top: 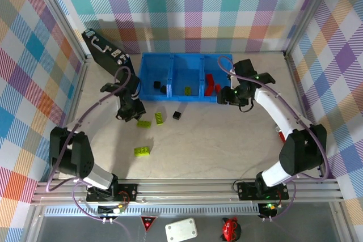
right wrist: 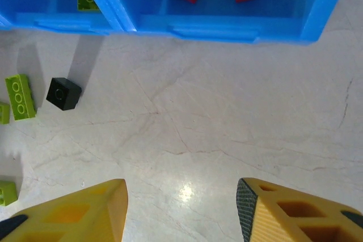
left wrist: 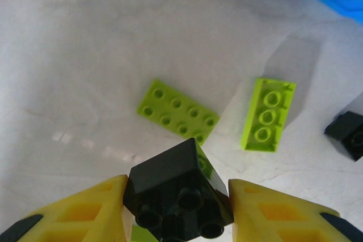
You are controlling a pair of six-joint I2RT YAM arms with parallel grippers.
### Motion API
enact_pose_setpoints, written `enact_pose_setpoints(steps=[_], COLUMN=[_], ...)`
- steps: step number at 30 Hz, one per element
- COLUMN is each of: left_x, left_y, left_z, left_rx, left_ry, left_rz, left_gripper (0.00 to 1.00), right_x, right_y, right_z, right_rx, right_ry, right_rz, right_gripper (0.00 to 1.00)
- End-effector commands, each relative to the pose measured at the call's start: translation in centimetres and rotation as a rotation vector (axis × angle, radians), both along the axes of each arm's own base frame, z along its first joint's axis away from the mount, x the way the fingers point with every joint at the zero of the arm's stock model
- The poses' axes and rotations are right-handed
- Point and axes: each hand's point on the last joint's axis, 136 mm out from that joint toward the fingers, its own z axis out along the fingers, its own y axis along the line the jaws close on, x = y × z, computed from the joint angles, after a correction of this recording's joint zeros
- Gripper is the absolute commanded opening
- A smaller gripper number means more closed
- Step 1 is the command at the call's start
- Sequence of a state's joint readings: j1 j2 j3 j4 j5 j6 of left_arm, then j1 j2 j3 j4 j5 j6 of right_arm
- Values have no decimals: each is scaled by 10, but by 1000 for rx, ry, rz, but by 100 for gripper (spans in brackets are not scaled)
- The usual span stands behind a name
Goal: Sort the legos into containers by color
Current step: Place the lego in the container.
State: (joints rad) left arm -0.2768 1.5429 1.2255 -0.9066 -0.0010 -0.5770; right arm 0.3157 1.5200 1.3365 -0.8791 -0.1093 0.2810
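The left fingers [left wrist: 85,211] are clamped on a black brick [left wrist: 178,194], one yellow pad against each side, with the brick's studded top turned toward the wrist camera. The brick hides the near corner of a flat lime plate [left wrist: 177,111] lying on the pale bench [left wrist: 85,55]; the brick is held clear of the bench. Just right of the plate, and apart from it, lies a lime brick [left wrist: 268,114] with three underside tubes showing. Further right sits a second black brick [left wrist: 346,133], loose on the bench.

The right fingers [right wrist: 74,213] stand apart with nothing between them, over bare bench just in front of the near wall of the blue tray [right wrist: 227,26], by its right end.

From above, the tray lies across the far side of the bench between the two arms. Its left compartment holds two black pieces [top: 157,85], the middle one a single lime piece [top: 187,90], and the right one several red bricks [top: 210,82]. In front of the tray, near the left fingers, the plate, the lime brick and the loose black brick lie in a loose row. Another lime piece [top: 142,151] lies alone, nearer the arm bases. A black case [top: 105,49] leans at the far left corner.
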Motion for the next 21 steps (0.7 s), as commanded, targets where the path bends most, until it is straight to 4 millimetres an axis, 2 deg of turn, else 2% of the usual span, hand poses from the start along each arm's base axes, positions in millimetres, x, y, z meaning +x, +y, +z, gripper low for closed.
enact_pose_setpoints(steps=[1, 11, 17, 21], left_x=[27, 99, 138, 160], left_y=[-7, -17, -18, -23], left_z=[8, 14, 19, 13], left_rx=[-8, 76, 129, 139], left_ry=[-28, -49, -84, -90], left_rz=[-49, -104, -112, -120], left_gripper=[43, 43, 44, 44], right_x=[-14, -34, -37, -37], right_y=[-5, -19, -21, -23], right_z=[5, 4, 2, 0], right_rx=[-13, -46, -55, -59], right_ry=[1, -5, -2, 1], right_rz=[-17, -40, -41, -42], right_gripper=[55, 55, 55, 55])
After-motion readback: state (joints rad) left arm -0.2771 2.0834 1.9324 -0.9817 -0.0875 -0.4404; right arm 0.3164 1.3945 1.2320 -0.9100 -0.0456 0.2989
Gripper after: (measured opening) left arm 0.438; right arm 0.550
